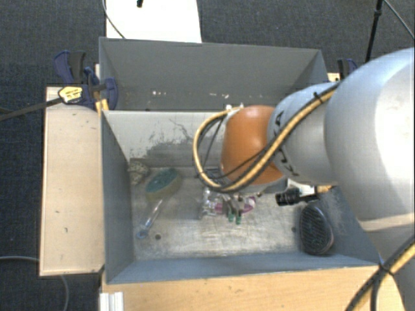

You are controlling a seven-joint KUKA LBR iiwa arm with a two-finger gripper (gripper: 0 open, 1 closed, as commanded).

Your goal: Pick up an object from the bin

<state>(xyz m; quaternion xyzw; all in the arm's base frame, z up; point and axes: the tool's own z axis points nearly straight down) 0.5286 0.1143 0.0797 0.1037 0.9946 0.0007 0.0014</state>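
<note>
The hand [227, 207] hung over the grey metal bin's [120, 199] middle; a black oval brush [316, 229] lay near its right edge. Whether the hand was open could not be told.

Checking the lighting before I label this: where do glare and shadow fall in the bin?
Camera view: small glints speckle the clear-wrapped things at the bin's middle; the arm is brightly lit on top and shades the tool beneath it, so what lies there is hard to read; the teal disc at left sits in even light.
</note>
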